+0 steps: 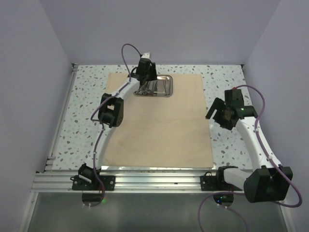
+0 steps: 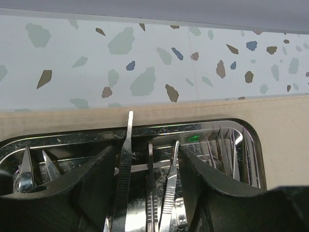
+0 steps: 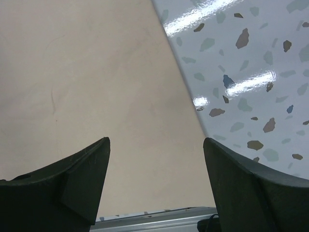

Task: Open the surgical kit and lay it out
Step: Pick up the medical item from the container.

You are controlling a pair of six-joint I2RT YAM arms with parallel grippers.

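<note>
While the cloth (image 1: pixel 159 125) lies flat, the left gripper (image 2: pixel 145 154) stands over the tray (image 2: pixel 253 145).
Left gripper directly above the tray, jaws parted astride the instruments (image 2: pixel 126 164), whose long axes run along its fingers. Judged the nearer arm. Right gripper (image 3: pixel 154 142), released and empty, hangs well right of the tray, toward the bases.

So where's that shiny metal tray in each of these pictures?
Top external: tray at the far edge of the cloth, upper middle.
Left wrist: tray fills the lower frame, cloth around it.
Right wrist: tray not in it.
Shared landmark: the cloth, seen in all three.
</note>
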